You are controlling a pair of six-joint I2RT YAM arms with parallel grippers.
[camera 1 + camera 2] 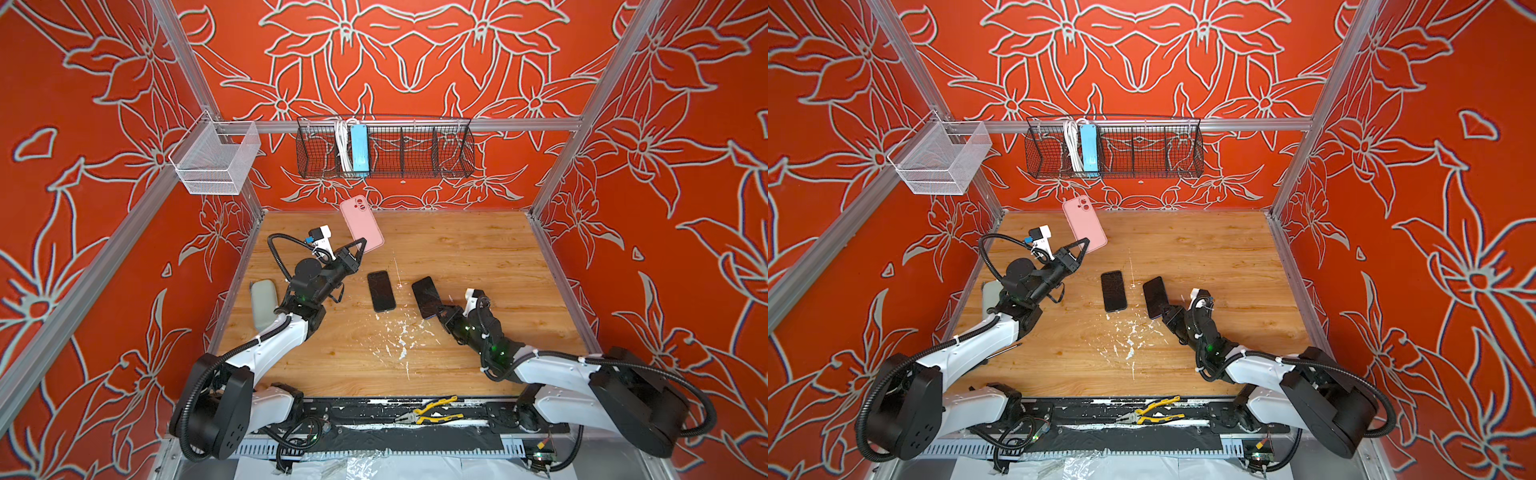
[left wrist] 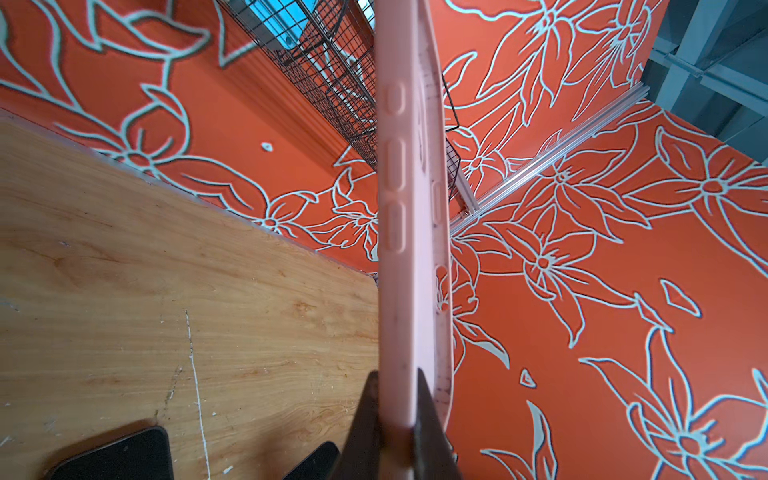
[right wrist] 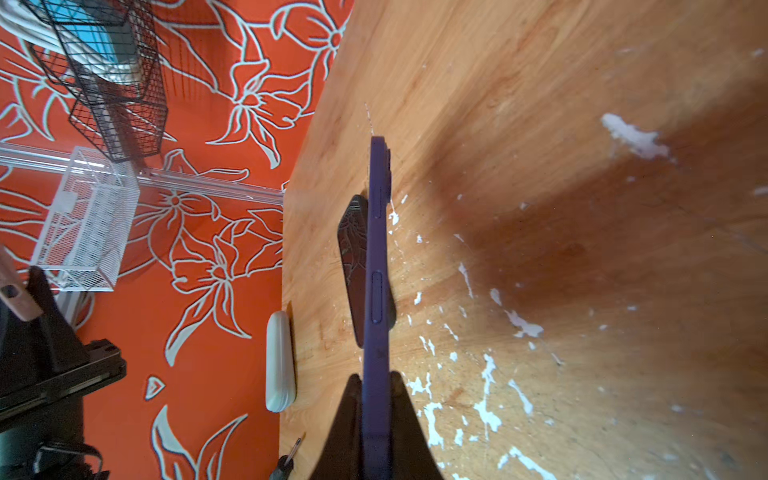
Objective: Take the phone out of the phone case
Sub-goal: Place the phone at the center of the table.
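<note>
Closest, my left gripper [image 2: 397, 386] clenches the pink phone case [image 1: 360, 222], raised near the back wall [image 1: 415, 41]; edge-on it seems empty. My right gripper [image 3: 376, 386] grasps the purple phone [image 3: 376, 270] low over the wooden table [image 1: 478, 270]. Separation looks done; only putting down remains.

R fingers [image 3: 345, 424] clamp purple phone [image 3: 376, 270] edge-on; black phone [image 3: 353, 257] flat on table [image 3: 582, 249] beside.

Bright even light, soft shadows, edges warped, wrist-cam fg blurry
</note>
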